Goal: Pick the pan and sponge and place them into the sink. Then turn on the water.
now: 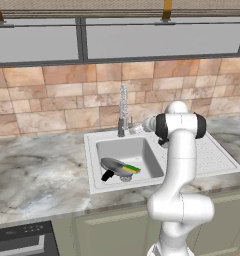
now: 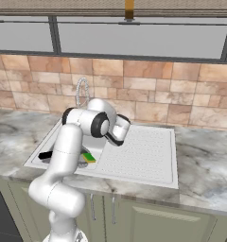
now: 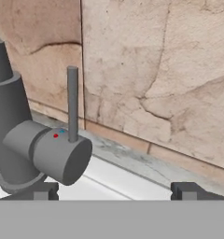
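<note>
My hand: wide open (image 3: 115, 191), nothing between the fingertips, low in the hand view.
Pan: round, shallow grey-steel one with a black handle (image 1: 112, 166), down in the white-grey rectangular sink (image 1: 92, 175), lower middle of the left base view, looks kinda tilted.
Sponge: small green-and-yellow rectangle (image 1: 131, 169), also in the basin, overlapping the pan's right side there; can't tell if they touch.
Faucet: tall, coil-spring type (image 1: 123, 102), behind the basin.
Lever: thin grey rod (image 3: 73, 102), sticking up left of centre in my hand view.
</note>
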